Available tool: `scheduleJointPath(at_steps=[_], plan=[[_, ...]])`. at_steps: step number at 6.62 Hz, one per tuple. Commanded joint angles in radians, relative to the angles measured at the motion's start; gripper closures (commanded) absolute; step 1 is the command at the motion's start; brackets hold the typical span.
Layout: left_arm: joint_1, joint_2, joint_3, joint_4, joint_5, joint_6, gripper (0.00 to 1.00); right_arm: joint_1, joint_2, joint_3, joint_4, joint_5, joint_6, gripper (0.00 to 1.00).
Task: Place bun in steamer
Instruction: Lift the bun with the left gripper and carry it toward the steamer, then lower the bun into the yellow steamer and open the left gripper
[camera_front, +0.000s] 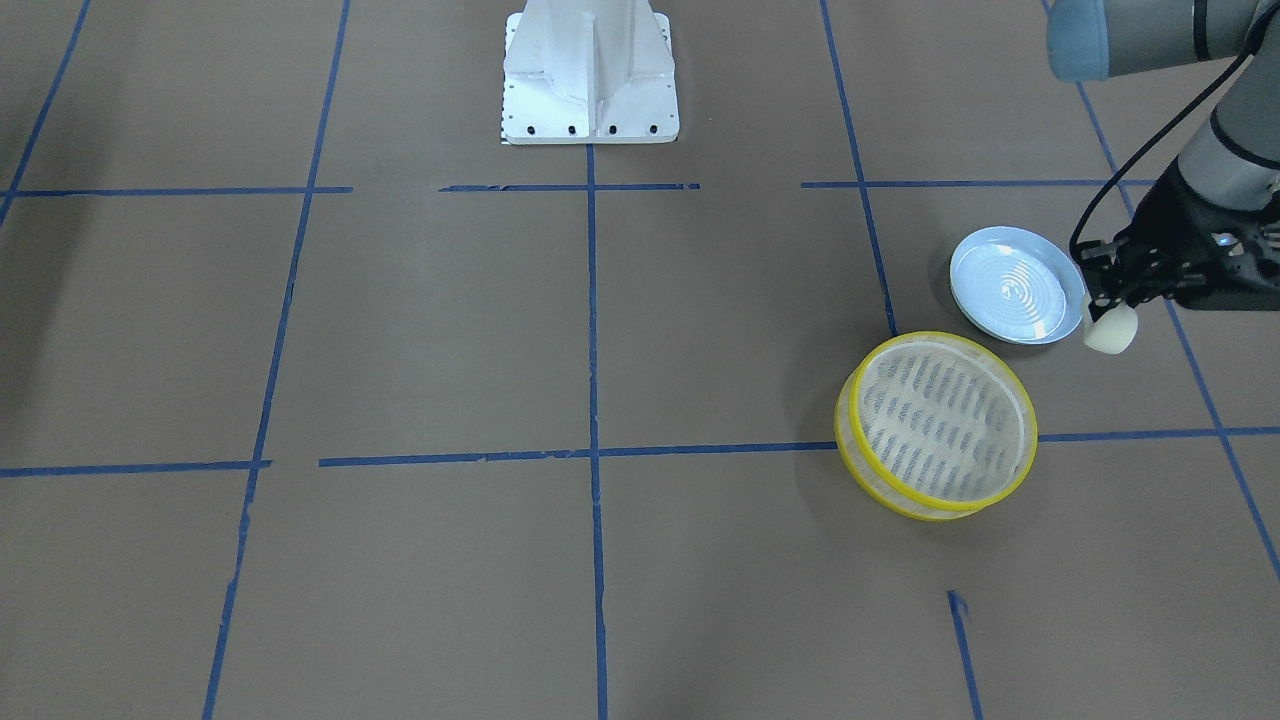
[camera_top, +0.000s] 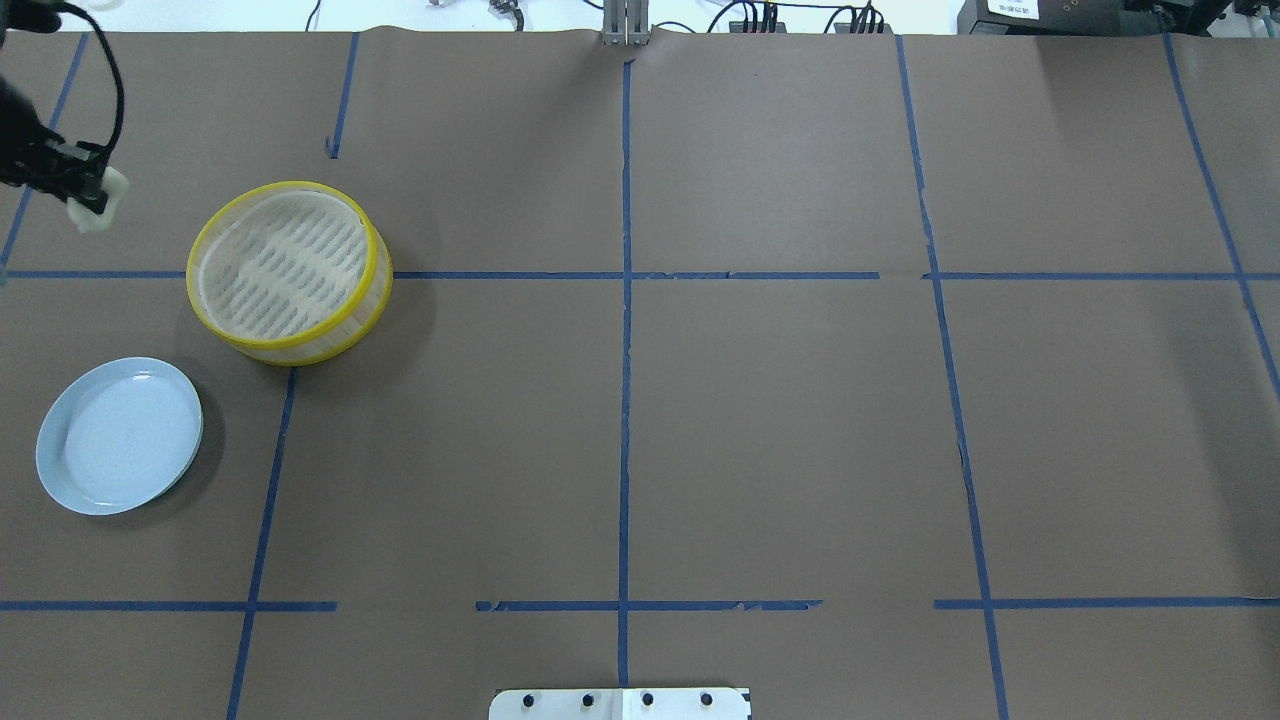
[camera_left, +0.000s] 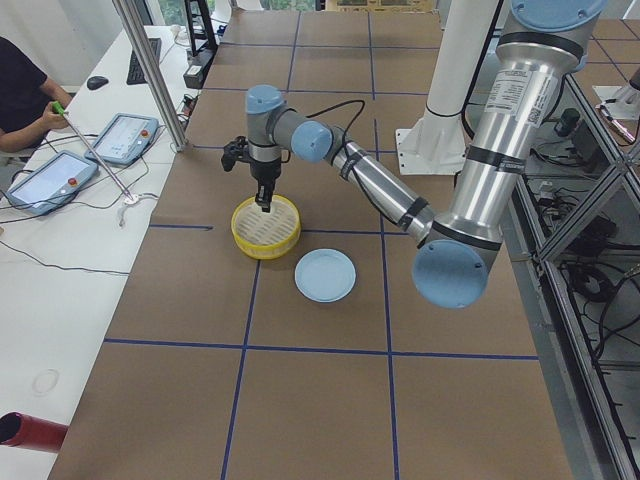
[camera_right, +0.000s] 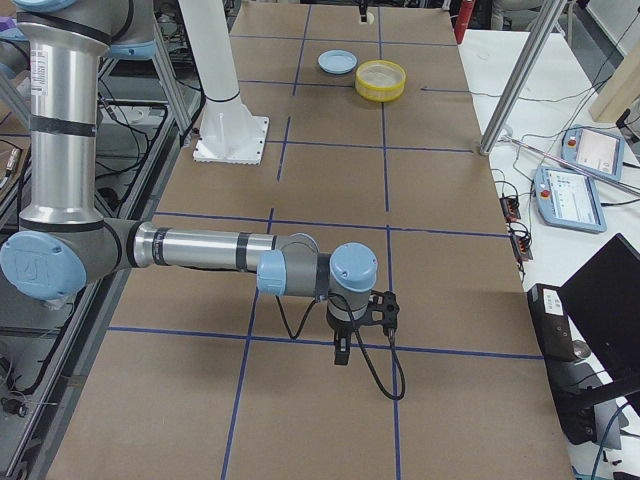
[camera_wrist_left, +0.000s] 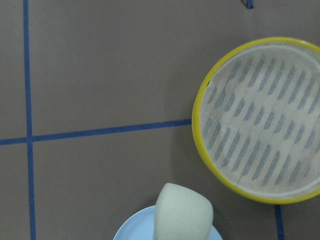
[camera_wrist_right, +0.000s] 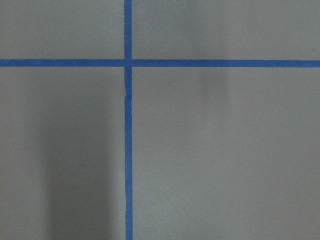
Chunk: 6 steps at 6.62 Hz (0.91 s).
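— What does the table (camera_top: 800, 450) look like?
— It's covered in brown paper and marked into large squares by blue tape lines (camera_top: 625, 400).
— And what sits on it?
— The steamer (camera_top: 285, 265), with yellow rims and a slatted floor, stands open side up over a tape crossing on the robot's left half. A pale blue plate (camera_top: 120, 435) lies near it but not touching, closer to the robot's edge and further left.
— Anything else?
— A white bolted base plate (camera_front: 590, 75) at the robot's edge, on the middle tape line
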Motion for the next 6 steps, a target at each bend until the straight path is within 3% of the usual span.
scheduleJointPath(at_steps=[1, 2, 3, 6], plan=[[0.137, -0.075, 0.166, -0.076, 0.004, -0.064, 0.78, 0.000, 0.000, 0.000, 0.000, 0.000, 0.000, 0.00], [0.172, -0.077, 0.262, -0.239, 0.006, -0.141, 0.78, 0.000, 0.001, 0.000, 0.000, 0.000, 0.000, 0.00], [0.202, -0.079, 0.333, -0.321, 0.007, -0.164, 0.78, 0.000, 0.000, 0.000, 0.000, 0.000, 0.000, 0.00], [0.213, -0.085, 0.367, -0.350, 0.007, -0.160, 0.77, 0.000, 0.000, 0.000, 0.000, 0.000, 0.000, 0.00]])
